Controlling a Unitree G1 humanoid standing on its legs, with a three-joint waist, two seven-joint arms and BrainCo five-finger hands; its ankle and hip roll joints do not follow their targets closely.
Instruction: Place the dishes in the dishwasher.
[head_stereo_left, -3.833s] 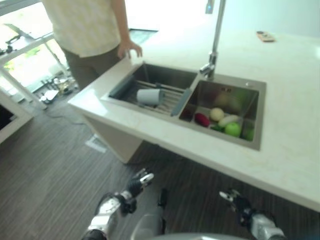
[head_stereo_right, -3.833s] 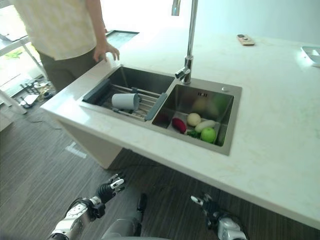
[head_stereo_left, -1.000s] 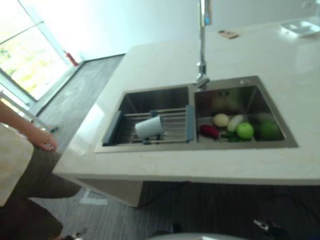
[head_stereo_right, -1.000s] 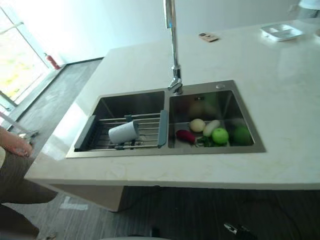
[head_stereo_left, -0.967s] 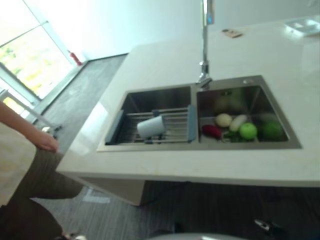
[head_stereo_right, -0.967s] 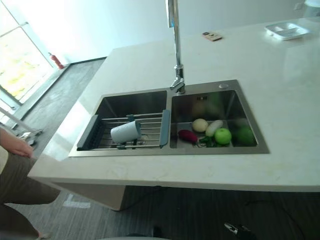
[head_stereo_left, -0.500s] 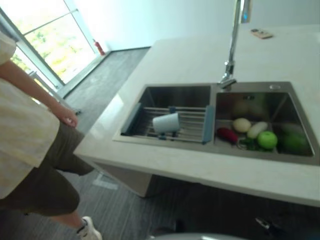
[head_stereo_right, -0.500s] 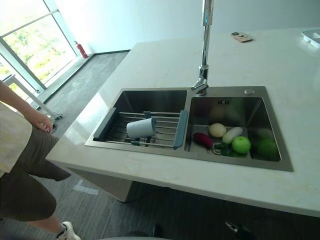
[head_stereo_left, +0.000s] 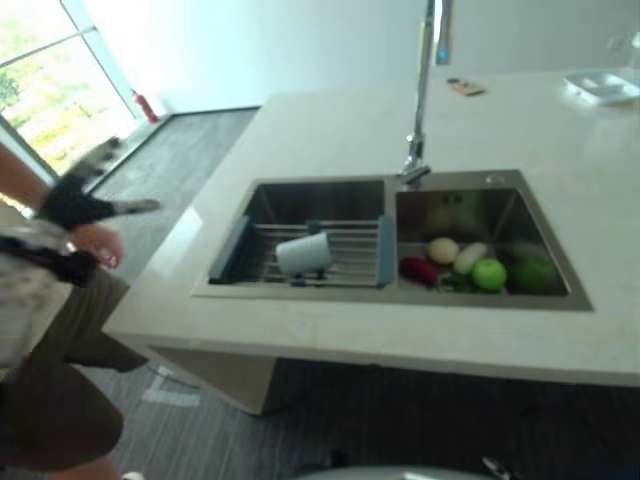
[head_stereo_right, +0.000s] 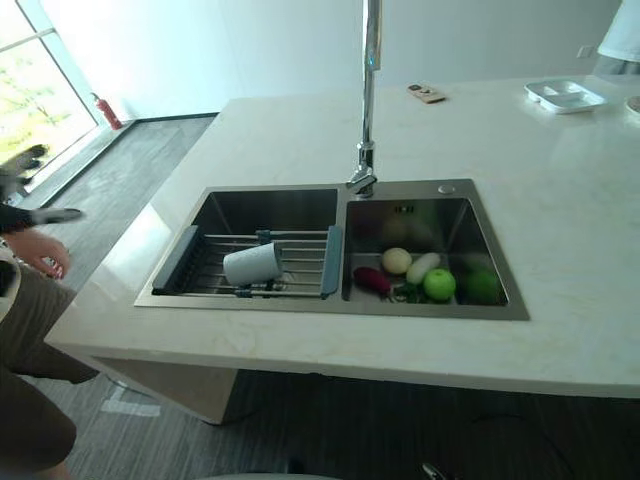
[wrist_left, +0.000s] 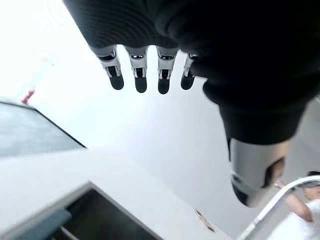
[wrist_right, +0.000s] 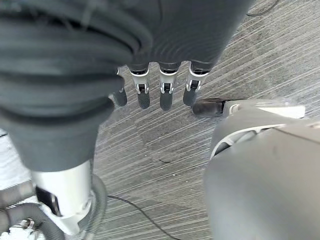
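- One pale cup (head_stereo_right: 251, 265) is seen lying on its side on the wire rack (head_stereo_right: 290, 262) in the left basin of the double sink (head_stereo_right: 330, 305); its long axis runs roughly across the basin, slightly angled, with the mouth turned towards the divider on the right.
- The cup is touched by neither hand; the rack's blue-grey end pieces are seen on either side of it, both a little apart from it.
- The left hand (head_stereo_left: 75, 200) is raised at the left edge of the head views, well apart from the counter, blurred, with a dark-tipped finger pointing towards the sink.
- In its own wrist view the left hand's fingers (wrist_left: 140, 75) are shown straight and side by side, the thumb apart, and nothing is held or touched.
- The right hand (wrist_right: 150, 40) is shown over the striped floor (wrist_right: 150, 150); its fingers (wrist_right: 166, 92) hang straight in a row and nothing is held.
- A person (head_stereo_right: 25, 330) in dark shorts is cut off at the left edge, one hand (head_stereo_right: 40, 252) lowered beside the counter corner.
- In the right basin a dark red vegetable (head_stereo_right: 372, 280), a pale round item (head_stereo_right: 396, 260), a white oblong one (head_stereo_right: 422, 267) and one green fruit (head_stereo_right: 439, 284) are grouped together; what lies under them is hard to make out.
- The tall tap (head_stereo_right: 366, 110) is cut off at the top edge.
- Farther back on the white counter (head_stereo_right: 560, 250), a small flat object (head_stereo_right: 427, 93) and a white tray (head_stereo_right: 564, 94) are set well apart.
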